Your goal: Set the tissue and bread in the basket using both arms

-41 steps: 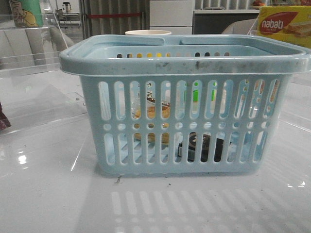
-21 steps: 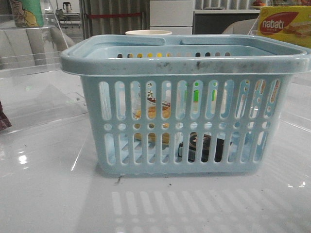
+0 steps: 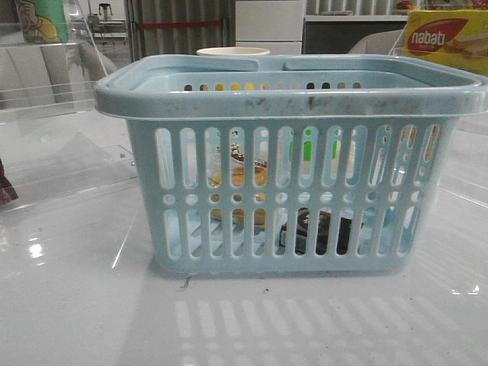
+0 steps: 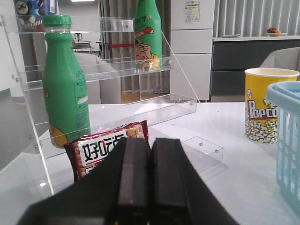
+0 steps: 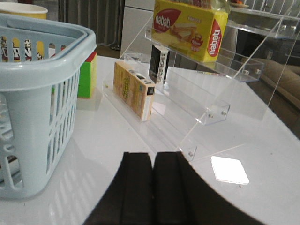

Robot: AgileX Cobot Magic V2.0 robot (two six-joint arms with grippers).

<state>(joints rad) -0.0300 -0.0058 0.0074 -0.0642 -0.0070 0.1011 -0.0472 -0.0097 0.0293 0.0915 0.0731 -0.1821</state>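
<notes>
The light-blue basket stands in the middle of the table and fills the front view. Through its slots I see the yellow-brown bread in its clear wrapper, leaning inside at the left. The dark tissue packet lies low on the basket floor to its right. Neither gripper shows in the front view. My left gripper is shut and empty, off to the basket's left. My right gripper is shut and empty, beside the basket's right wall.
A clear acrylic shelf holds green bottles and a red snack bag. A popcorn cup stands behind the basket. At the right a clear shelf carries a yellow nabati box and a small carton.
</notes>
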